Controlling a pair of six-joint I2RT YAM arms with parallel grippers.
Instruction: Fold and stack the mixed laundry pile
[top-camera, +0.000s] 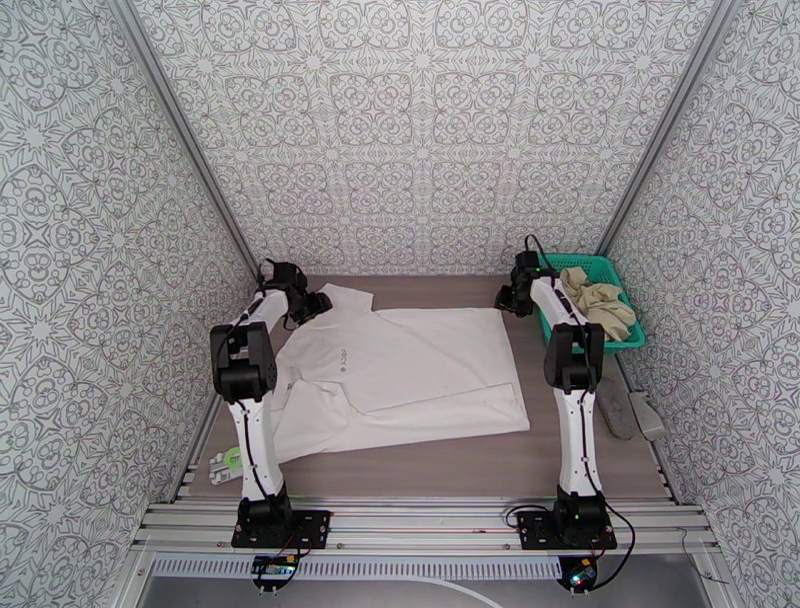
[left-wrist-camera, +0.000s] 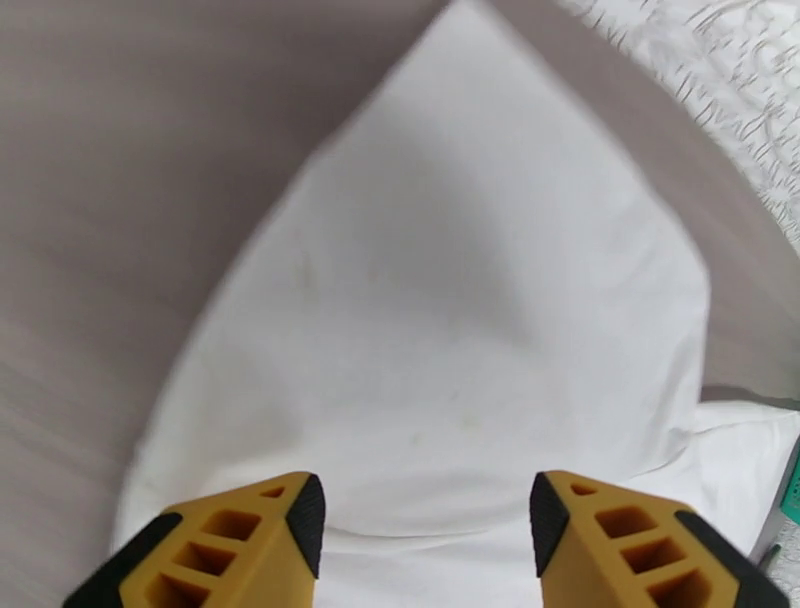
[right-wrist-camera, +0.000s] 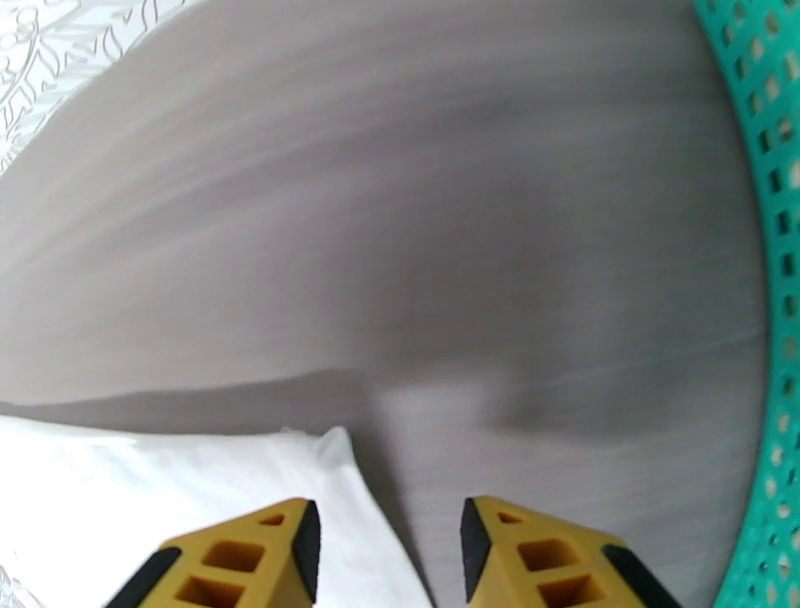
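The white T-shirt (top-camera: 400, 370) lies on the table with its near side folded in over the body and its small chest mark facing up. My left gripper (top-camera: 318, 302) hovers over the shirt's far left sleeve (left-wrist-camera: 440, 300), jaws open with nothing between them. My right gripper (top-camera: 508, 297) hangs at the shirt's far right corner (right-wrist-camera: 200, 480), also open and empty, with the corner just under its left finger (right-wrist-camera: 290, 545). The beige garment (top-camera: 598, 300) lies crumpled in the teal basket (top-camera: 628, 340) at the back right.
The teal mesh basket wall (right-wrist-camera: 775, 300) runs close on the right of my right gripper. A grey oblong object (top-camera: 618, 405) and a pale one (top-camera: 648, 415) lie near the right edge. A green and white item (top-camera: 228, 462) sits by the left arm's base. Patterned walls enclose the table.
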